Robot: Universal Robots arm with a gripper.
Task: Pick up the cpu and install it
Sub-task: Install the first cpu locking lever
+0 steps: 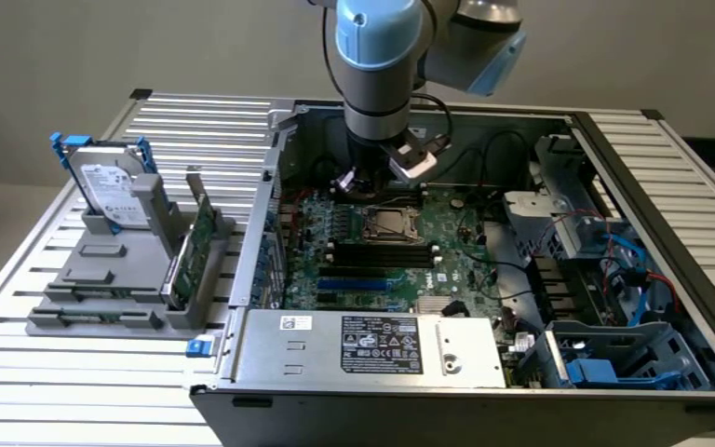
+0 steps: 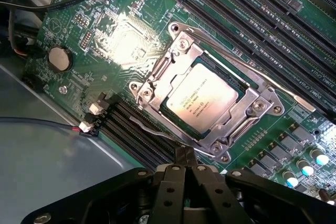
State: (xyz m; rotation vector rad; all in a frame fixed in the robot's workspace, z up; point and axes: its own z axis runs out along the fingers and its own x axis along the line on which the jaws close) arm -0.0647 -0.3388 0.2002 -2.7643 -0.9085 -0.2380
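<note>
Silvery metal with a pale rim, the cpu (image 2: 201, 99) lies flat in its socket (image 2: 210, 98) on the green motherboard (image 2: 121, 30), framed by the steel retention bracket, whose load plate lies down over the chip's edges. The end effector (image 2: 184, 169) hangs just above the socket's near edge with its fingers pressed together and nothing between them; it does not touch the chip. In the exterior view the arm (image 1: 376, 56) reaches straight down into the open computer case (image 1: 606, 140), the end effector (image 1: 376, 182) just beyond the socket (image 1: 391, 223). Dark memory slots (image 2: 252, 9) run beside the socket. Outside the case, on the slatted worktop (image 1: 196, 112), a grey rack (image 1: 109, 279) holds a hard drive (image 1: 109, 191) and an upright green card (image 1: 190, 251).

I judge the placing done: the chip sits seated and released, and the installing stage is in hand. What remains looks like securing it, which calls for a careful push on the bracket and lever without scraping the chip.
</note>
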